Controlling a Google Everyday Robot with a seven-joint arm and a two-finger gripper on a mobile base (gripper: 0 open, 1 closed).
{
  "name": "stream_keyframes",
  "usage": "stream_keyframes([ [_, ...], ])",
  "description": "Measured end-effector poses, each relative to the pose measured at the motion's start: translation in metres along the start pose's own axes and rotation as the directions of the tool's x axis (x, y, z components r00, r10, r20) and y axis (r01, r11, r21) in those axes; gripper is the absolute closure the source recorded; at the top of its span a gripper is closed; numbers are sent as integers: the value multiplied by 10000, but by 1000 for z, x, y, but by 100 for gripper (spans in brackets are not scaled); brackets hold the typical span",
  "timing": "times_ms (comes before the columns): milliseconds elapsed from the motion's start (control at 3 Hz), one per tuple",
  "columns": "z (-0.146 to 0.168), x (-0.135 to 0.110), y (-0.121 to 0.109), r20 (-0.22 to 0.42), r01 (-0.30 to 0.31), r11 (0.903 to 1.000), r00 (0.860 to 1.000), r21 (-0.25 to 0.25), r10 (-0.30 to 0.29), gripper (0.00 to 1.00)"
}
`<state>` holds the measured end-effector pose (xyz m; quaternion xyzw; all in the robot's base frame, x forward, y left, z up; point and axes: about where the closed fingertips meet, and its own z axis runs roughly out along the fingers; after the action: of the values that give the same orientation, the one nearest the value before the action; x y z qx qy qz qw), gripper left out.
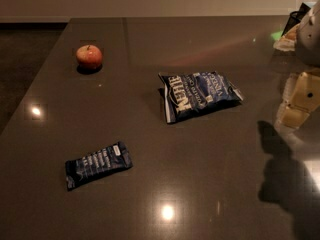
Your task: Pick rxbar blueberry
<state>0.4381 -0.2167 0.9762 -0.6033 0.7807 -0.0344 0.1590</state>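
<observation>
Noted cream-coloured gripper point(300, 101) at right edge over glossy dark counter point(215, 184); fingers wide apart. Located flat navy white-lettered rxbar blueberry point(98, 165) well left of gripper, lying flat, past crinkled blue chip bag point(200, 95). Advise descending from above, spanning the narrow width.

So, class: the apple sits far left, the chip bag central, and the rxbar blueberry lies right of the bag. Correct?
No: the camera view shows the rxbar blueberry left of the chip bag, nearer the front. The gripper is at the right edge.
</observation>
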Motion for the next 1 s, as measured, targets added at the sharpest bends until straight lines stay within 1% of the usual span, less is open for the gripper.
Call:
stream_keyframes([
  [333,0,-1,0,13,9,10000,10000,16,-9,0],
  [667,0,-15,1,246,303,9995,9992,-14,-303,0],
  [1000,9,-47,3,790,913,9954,9929,-273,-889,0],
])
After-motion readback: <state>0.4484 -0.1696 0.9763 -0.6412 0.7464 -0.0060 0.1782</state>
